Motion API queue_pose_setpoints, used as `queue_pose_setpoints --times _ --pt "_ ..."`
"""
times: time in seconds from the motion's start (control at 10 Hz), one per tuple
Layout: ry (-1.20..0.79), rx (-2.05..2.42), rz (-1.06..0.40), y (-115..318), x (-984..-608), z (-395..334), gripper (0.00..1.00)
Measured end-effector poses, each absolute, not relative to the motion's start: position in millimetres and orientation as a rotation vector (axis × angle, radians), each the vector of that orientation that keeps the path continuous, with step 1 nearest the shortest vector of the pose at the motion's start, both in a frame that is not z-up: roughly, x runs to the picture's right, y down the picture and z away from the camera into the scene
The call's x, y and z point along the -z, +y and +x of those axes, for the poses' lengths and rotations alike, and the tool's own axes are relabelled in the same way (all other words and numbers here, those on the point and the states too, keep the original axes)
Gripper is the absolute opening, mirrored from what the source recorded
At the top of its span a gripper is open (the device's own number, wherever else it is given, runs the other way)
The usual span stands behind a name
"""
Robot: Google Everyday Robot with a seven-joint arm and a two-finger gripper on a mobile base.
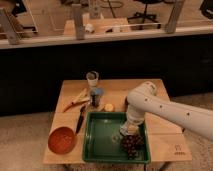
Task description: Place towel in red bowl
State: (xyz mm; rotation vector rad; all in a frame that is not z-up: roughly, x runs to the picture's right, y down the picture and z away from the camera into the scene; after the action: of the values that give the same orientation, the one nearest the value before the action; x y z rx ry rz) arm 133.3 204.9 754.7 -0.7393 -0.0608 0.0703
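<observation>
The red bowl (62,139) sits at the table's front left corner, round and orange-red with a speckled inside, and nothing is in it. Right of it lies a green tray (102,148). A pale crumpled towel (123,132) lies in the tray's right half, mostly hidden by the arm. My white arm comes in from the right and bends down over the tray. The gripper (127,130) hangs above the towel, about a bowl's width and more to the right of the red bowl. Whether it touches the towel I cannot tell.
A dark bunch like grapes (131,144) lies in the tray's front right corner. Behind the tray stand a glass (92,78), a dark can (96,96) and a small yellow piece (108,107). A black knife (80,119) and orange-yellow pieces (75,100) lie left of the tray.
</observation>
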Motion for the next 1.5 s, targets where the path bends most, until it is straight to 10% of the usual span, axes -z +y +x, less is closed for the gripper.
queue_pose_setpoints --times 0.4,1.0,1.5 --pt "-0.09 -0.043 -0.746 216.6 -768.9 128.3 0.51" --pt "-0.078 -0.028 -0.753 228.7 -783.6 131.1 0.02" --pt "-0.079 -0.022 -0.739 226.0 -781.1 135.5 0.02"
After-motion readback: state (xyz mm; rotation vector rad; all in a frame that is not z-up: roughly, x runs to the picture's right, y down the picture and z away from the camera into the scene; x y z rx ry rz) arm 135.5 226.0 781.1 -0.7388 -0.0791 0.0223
